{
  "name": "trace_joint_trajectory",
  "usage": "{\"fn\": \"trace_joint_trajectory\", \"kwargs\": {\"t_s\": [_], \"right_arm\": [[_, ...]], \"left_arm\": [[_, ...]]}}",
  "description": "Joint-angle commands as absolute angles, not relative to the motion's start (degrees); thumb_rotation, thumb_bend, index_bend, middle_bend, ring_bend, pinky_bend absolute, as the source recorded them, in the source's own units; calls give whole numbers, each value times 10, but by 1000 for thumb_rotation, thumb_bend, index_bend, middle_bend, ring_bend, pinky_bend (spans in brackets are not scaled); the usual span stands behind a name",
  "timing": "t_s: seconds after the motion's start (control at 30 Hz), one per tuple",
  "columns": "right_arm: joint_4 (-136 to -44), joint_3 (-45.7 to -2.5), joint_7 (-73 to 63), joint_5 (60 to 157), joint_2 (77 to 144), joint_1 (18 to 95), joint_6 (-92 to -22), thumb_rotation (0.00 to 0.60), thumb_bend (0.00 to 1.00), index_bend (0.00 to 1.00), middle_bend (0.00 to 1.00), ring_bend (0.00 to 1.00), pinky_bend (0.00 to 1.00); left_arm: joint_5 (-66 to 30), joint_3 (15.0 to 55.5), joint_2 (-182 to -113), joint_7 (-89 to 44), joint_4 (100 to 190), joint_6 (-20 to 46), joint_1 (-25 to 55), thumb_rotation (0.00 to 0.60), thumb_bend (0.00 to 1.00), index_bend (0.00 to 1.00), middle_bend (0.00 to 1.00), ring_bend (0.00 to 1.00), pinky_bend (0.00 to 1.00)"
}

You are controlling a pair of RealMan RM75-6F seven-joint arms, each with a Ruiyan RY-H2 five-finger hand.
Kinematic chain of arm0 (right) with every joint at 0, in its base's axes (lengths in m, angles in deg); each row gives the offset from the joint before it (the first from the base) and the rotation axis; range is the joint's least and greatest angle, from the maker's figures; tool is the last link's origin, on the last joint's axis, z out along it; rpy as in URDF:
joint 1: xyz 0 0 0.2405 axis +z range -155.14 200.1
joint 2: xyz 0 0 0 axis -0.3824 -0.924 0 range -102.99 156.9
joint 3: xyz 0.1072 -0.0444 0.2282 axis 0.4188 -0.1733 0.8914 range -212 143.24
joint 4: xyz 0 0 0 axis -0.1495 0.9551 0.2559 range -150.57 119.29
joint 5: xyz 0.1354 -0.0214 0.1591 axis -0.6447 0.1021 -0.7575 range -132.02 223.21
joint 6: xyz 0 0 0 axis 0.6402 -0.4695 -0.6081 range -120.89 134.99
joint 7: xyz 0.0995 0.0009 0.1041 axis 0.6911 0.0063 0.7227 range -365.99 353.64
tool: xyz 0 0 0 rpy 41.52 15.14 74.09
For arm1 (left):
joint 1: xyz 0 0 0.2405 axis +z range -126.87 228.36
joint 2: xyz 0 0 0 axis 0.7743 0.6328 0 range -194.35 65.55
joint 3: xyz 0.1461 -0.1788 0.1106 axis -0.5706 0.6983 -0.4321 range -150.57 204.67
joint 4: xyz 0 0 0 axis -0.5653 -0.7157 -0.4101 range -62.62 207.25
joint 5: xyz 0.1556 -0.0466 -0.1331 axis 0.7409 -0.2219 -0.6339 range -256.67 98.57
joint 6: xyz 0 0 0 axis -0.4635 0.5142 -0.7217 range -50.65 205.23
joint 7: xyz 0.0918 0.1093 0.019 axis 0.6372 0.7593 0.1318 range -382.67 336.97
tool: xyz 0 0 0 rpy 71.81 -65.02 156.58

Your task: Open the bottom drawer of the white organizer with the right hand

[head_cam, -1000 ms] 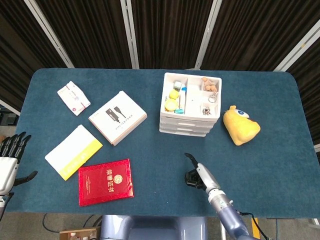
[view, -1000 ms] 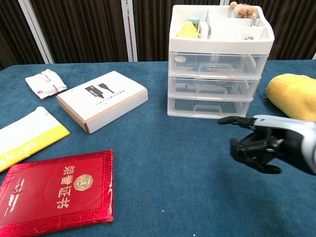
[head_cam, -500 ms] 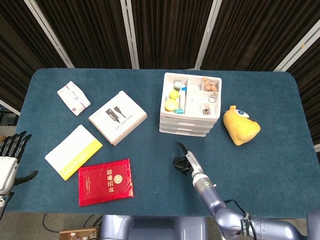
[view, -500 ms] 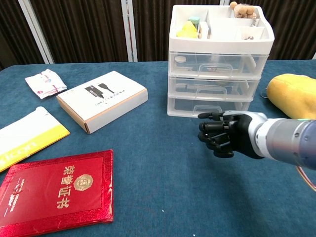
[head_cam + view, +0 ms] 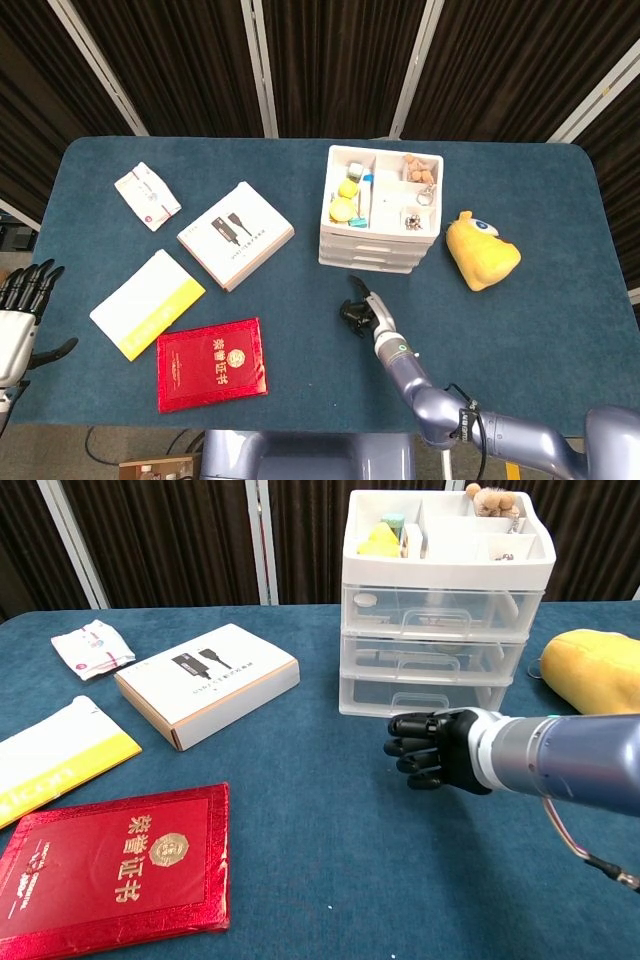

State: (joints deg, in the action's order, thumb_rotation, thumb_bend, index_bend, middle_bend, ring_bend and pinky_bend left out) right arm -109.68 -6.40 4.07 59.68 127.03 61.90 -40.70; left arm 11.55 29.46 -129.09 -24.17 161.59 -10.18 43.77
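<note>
The white organizer (image 5: 380, 205) (image 5: 445, 600) stands at the table's middle back, with three drawers pushed in and an open top tray of small items. Its bottom drawer (image 5: 425, 697) (image 5: 368, 265) is closed, its handle facing me. My right hand (image 5: 432, 750) (image 5: 358, 313) hovers low over the table just in front of that drawer, a little left of the handle and not touching it. Its fingers are curled in and hold nothing. My left hand (image 5: 18, 310) hangs off the table's left edge with fingers spread.
A yellow plush toy (image 5: 481, 250) (image 5: 595, 675) lies right of the organizer. To the left are a white box (image 5: 236, 234) (image 5: 207, 683), a white-and-yellow booklet (image 5: 147, 303), a red booklet (image 5: 211, 363) (image 5: 115, 873) and a small packet (image 5: 147, 196).
My right hand has moved forward and to the left, from the table's near side up close to the bottom drawer's front. The drawers and the left hand have not moved.
</note>
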Motion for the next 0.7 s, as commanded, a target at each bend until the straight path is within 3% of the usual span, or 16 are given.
{"fn": "trace_joint_trajectory", "kwargs": {"t_s": [0.03,0.7], "right_arm": [[-1081,-52,56,600,1284,621,-414,600,782,0,833,828,938],[-1016,-1,115,572,1325,615,-410,600,798,34,834,828,938]], "left_arm": [[112,294,-1289,-246,1620,-99,438,600,8,0,0,0,56],[116,288,-1282,-255,1629,-92,435,600,7,0,0,0,54]]}}
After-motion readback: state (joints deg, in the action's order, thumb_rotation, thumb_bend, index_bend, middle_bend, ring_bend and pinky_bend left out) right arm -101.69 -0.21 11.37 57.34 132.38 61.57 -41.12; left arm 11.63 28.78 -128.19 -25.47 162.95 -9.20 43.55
